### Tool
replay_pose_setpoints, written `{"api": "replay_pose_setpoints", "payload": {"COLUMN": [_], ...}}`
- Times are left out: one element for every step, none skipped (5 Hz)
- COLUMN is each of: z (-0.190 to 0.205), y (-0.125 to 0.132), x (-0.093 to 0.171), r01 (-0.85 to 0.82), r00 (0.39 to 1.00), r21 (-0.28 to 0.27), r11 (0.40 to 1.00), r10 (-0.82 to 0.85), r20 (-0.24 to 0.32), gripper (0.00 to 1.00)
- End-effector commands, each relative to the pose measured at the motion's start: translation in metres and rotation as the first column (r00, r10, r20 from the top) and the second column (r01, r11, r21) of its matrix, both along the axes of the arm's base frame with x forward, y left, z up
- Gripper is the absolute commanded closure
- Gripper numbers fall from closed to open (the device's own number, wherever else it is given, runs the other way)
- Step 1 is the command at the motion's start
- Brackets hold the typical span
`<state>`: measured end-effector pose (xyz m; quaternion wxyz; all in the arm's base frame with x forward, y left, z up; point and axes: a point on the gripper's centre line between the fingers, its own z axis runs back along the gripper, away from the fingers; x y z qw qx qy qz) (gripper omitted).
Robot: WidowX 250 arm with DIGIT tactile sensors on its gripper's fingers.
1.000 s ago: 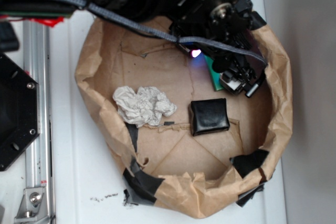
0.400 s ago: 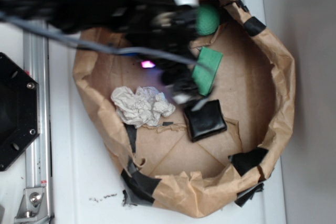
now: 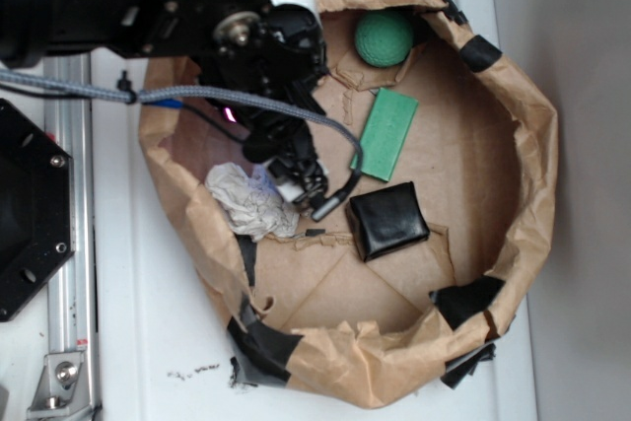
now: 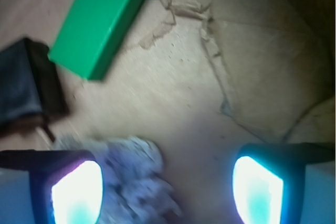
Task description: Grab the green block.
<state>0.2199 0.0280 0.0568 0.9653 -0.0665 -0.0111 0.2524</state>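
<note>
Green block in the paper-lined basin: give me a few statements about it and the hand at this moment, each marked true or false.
1. The green block lies flat on the brown paper. True.
2. The hand grips the block. False: it is open, beside the crumpled paper wad, holding nothing.
3. The green ball rests on the block. False: it sits apart, near the rim.
4. The black cube sits close to one end of the block. True.
</note>
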Motion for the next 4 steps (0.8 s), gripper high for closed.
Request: {"api": "replay_pose_setpoints", "payload": {"z": [0.027, 0.043, 0.041, 0.028], "y": [0.005, 0.005, -0.001, -0.004], "x": [0.011, 0.018, 0.034, 0.056], "r01": [-0.026, -0.119, -0.282, -0.347], "r00": [0.994, 0.982, 0.947, 0.932], "r21": [0.023, -0.039, -0.023, 0.012], "r11": [0.999, 0.992, 0.959, 0.938], "r10": [0.023, 0.123, 0.282, 0.343], "r20": [0.103, 0.143, 0.155, 0.121], "gripper": [0.0, 0.0, 0.0, 0.0]}}
